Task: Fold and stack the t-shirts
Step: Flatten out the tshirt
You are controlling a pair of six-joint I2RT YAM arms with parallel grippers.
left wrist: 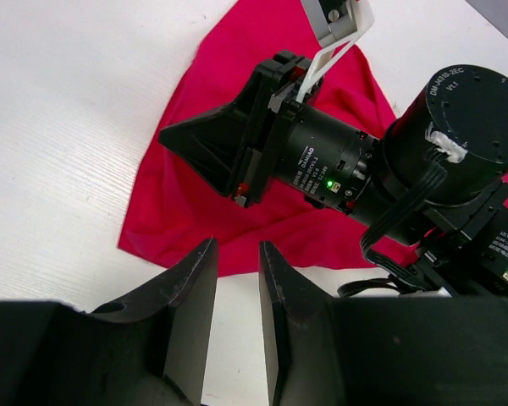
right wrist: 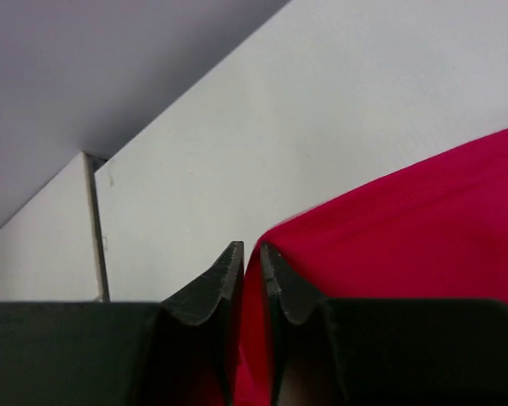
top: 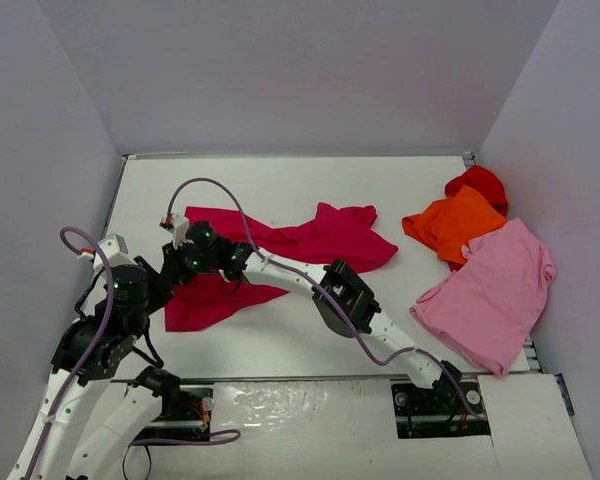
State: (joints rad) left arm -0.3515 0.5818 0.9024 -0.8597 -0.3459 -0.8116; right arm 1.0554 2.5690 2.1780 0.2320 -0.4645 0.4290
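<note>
The large crimson t-shirt (top: pixel 320 240) lies spread and creased across the middle of the table, with a flap (left wrist: pixel 195 194) reaching toward the near left. My right gripper (top: pixel 180 264) reaches across to the shirt's left end. In the right wrist view its jaws (right wrist: pixel 251 249) are shut on a fold of the crimson cloth (right wrist: pixel 406 228). My left gripper (left wrist: pixel 237 245) hovers just short of the flap's near edge, narrowly open, with only bare table between its fingers. The light pink (top: pixel 495 290), orange (top: pixel 458 225) and bright red (top: pixel 480 183) t-shirts lie heaped at the right.
The white table (top: pixel 280 180) is walled in by grey panels at the back and on both sides. The right arm's forearm (top: pixel 345 300) stretches low across the near middle. A purple cable (top: pixel 215 185) loops above the crimson shirt's left part.
</note>
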